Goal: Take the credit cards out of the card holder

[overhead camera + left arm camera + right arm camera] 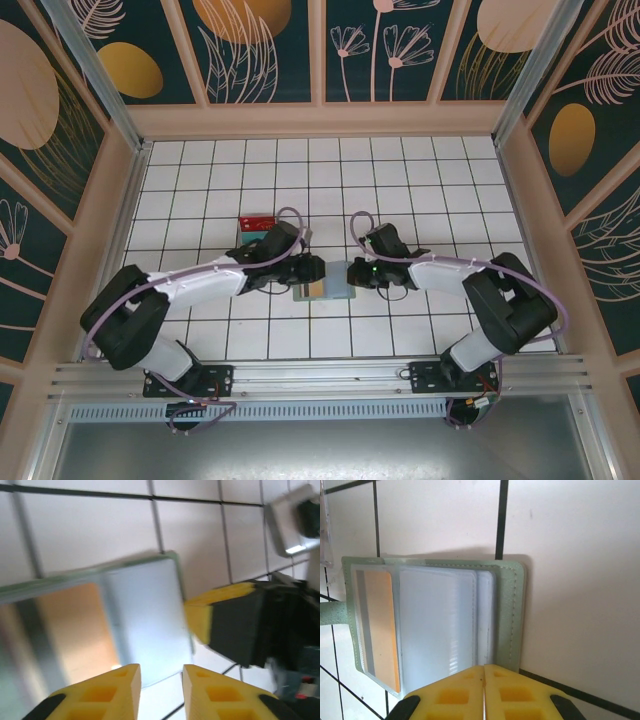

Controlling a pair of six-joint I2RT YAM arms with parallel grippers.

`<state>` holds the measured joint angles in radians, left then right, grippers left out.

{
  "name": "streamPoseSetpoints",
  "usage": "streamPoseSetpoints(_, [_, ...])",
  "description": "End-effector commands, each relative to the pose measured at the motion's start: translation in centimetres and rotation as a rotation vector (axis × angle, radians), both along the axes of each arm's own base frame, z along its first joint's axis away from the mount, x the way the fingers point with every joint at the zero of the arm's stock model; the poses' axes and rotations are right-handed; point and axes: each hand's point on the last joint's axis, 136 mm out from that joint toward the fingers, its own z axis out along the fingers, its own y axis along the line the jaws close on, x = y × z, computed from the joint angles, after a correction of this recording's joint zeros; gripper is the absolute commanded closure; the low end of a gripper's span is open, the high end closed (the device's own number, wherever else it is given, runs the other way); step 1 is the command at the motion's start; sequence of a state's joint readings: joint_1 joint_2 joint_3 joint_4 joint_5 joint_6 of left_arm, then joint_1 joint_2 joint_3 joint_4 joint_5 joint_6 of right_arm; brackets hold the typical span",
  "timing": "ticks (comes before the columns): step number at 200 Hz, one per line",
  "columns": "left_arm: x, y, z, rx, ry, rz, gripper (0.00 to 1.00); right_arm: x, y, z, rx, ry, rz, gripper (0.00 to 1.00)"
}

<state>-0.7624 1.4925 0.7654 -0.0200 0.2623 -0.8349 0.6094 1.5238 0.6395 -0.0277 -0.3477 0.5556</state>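
Note:
The card holder lies open on the tiles between both grippers, grey-green outside and light blue inside. A tan credit card with a grey stripe sits in its clear pocket, also seen in the left wrist view. My right gripper is shut, its tips resting at the holder's right end. My left gripper hovers over the holder's middle, jaws a little apart with nothing between them. The right gripper's yellow fingertips face it across the holder.
A clear tray with red and teal cards lies on the tiles behind the left arm; its clear edge shows in the right wrist view. Cage walls ring the tiled floor, with free tiles toward the back and right.

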Motion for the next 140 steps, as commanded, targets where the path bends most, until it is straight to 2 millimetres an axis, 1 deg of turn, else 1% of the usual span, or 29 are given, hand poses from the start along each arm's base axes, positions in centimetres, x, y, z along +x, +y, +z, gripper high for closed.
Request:
streamPoseSetpoints(1, [0.1, 4.0, -1.9, 0.097, 0.019, 0.086, 0.76, 1.2, 0.9, 3.1, 0.037, -0.054, 0.001, 0.91])
streamPoseSetpoints(16, [-0.2, 4.9, -2.7, 0.111, 0.033, 0.094, 0.79, 1.6, 1.8, 4.3, 0.064, -0.067, 0.014, 0.91])
streamPoseSetpoints(25, [-0.3, 4.9, -2.9, 0.113, 0.034, 0.089, 0.79, 1.8, 2.5, 5.0, 0.079, -0.077, 0.026, 0.91])
streamPoseSetpoints(43, [-0.6, 4.6, -3.5, 0.101, 0.051, 0.078, 0.81, 1.6, 3.7, 5.3, 0.111, -0.059, 0.062, 0.90])
streamPoseSetpoints(68, [-0.8, 4.0, -4.3, 0.082, 0.076, 0.061, 0.82, 1.0, 5.1, 4.5, 0.124, -0.013, 0.107, 0.90])
streamPoseSetpoints(87, [-0.7, 3.6, -4.5, 0.071, 0.084, 0.052, 0.83, 0.5, 5.9, 3.7, 0.133, 0.021, 0.131, 0.90])
streamPoseSetpoints(112, [-0.7, 3.3, -4.8, 0.063, 0.091, 0.043, 0.84, 0.0, 6.6, 2.8, 0.134, 0.052, 0.148, 0.90])
streamPoseSetpoints(140, [-0.9, 3.6, -5.7, 0.092, 0.117, 0.043, 0.85, -0.5, 6.9, 2.1, 0.128, 0.075, 0.160, 0.90])
